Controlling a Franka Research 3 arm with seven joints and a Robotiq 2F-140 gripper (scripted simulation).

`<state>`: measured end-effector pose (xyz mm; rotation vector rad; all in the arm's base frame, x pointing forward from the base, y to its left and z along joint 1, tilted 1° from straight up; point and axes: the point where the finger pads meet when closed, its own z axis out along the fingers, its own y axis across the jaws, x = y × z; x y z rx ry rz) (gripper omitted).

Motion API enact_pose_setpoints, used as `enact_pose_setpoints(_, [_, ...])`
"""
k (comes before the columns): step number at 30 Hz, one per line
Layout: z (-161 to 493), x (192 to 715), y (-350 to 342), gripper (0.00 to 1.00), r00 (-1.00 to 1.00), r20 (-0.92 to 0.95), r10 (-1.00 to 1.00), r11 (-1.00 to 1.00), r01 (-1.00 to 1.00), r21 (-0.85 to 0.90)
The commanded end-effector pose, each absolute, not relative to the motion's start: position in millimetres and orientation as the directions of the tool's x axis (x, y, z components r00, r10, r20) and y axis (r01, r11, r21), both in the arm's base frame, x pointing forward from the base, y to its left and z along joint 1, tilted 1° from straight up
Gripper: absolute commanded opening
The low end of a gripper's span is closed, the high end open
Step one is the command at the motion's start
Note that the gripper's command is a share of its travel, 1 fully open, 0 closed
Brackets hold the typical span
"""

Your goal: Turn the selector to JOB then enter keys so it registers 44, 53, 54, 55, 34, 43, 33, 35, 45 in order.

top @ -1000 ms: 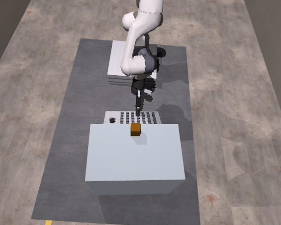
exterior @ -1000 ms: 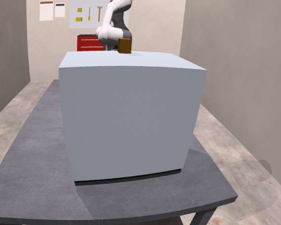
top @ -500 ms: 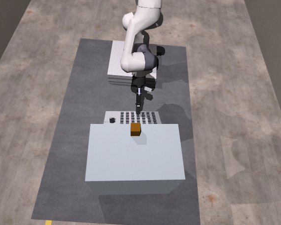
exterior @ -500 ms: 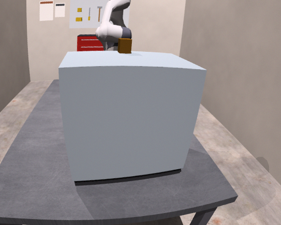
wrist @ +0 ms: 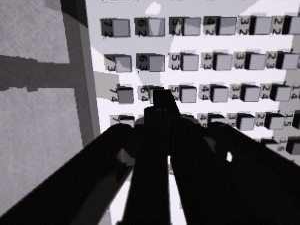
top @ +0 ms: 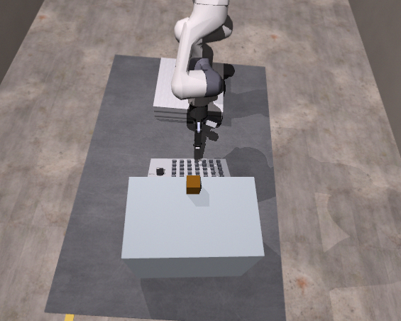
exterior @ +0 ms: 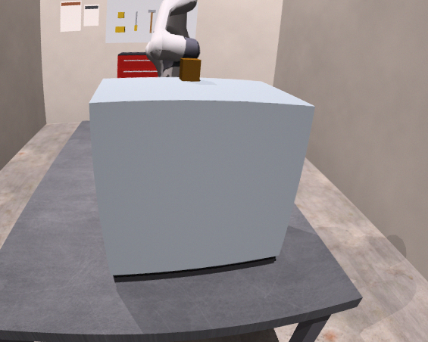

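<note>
- The keypad (top: 164, 163) (wrist: 131, 45) lies mid-table, well inside the left and right edges in the top view, between the arm (top: 189, 83) (exterior: 171, 47) and the box (top: 196, 227) (exterior: 198, 170).
- Key 64 (wrist: 153, 93) is partly hidden by the tool (top: 198, 158) (wrist: 161, 103); contact cannot be told.
- The tool is fully closed, holding nothing, its tips together as a poker.
- Since 64 is not wanted, this looks like probing in TEACH; no lit key is discernible.
- The next move likely calls for a straight press, then reading which key lights.
- The selector (top: 160, 171) sits at the keypad's left end; its setting is unreadable. It should wait until every needed key is mapped.
- The box stands towards the near edge, a block (top: 193, 182) (exterior: 190, 69) on top.
</note>
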<state>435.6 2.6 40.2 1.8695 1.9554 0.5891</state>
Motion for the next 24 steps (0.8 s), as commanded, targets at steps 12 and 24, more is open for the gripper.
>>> enact_pose_setpoints(12, [40.2, 433.0, -13.7, 0.10, -0.053, 0.012, 0.999, 0.039, 0.846, 0.531])
enact_pose_setpoints(24, [39.4, 434.4, -31.9, 0.10, -0.053, 0.012, 0.999, 0.039, 0.846, 0.531])
